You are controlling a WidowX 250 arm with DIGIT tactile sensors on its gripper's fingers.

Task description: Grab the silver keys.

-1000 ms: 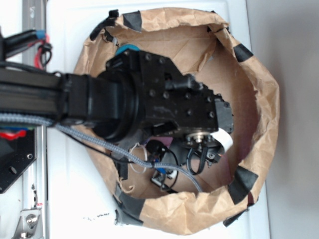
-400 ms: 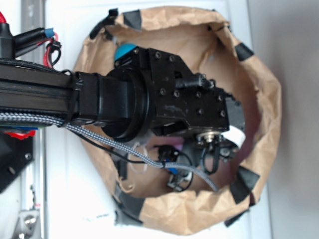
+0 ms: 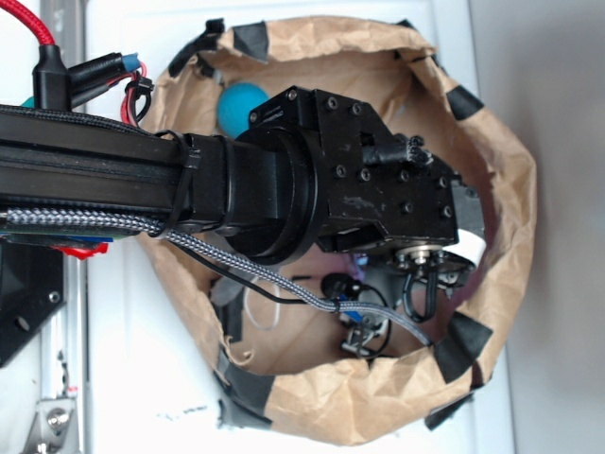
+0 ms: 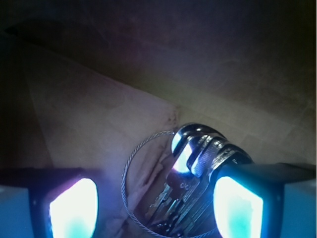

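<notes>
With its fingers spread apart, the gripper (image 4: 156,203) straddles the silver keys (image 4: 190,191) lying on the brown paper bag's (image 3: 492,284) floor, but the bunch crowds the right finger, so closing could nudge it aside or catch only the wire ring.

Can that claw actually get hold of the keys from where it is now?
Probably yes. In the wrist view the keys lie between the open gripper, nothing blocking, though they sit close against one finger.
</notes>
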